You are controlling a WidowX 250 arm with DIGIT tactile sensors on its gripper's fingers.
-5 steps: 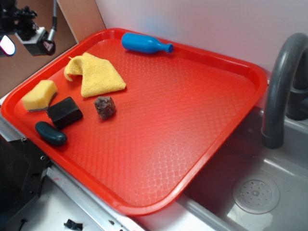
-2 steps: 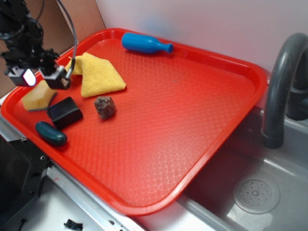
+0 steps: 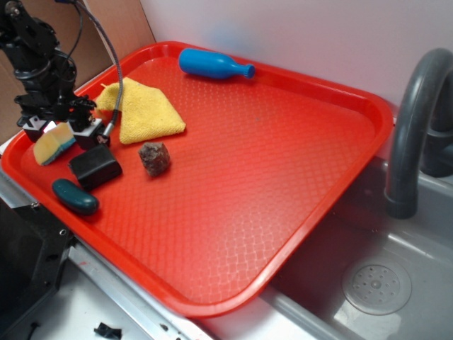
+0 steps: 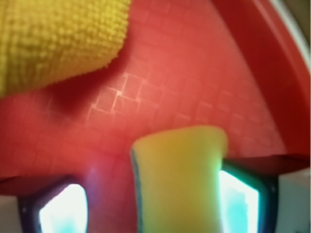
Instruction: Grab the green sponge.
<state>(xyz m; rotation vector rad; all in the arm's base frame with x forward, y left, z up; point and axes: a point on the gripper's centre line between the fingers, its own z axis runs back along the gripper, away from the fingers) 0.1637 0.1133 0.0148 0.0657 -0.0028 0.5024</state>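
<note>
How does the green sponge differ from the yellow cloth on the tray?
The green sponge is a small firm block; the yellow cloth is larger, soft and folded. The sponge sits between the tool's fingers; the cloth lies free beside it. The sponge has a dark edge layer; the cloth is plain. Both are yellow and on the red tray.

Between my two fingers (image 4: 63, 211) stands the green sponge (image 4: 180, 179), its yellow foam filling the lower middle and a thin dark edge running down its left side. It sits right against my right finger, with a gap of bare red tray (image 4: 194, 73) before the left one. The yellow cloth (image 4: 53, 39) lies beyond, at the upper left. The tray's rim curves across the upper right.
</note>
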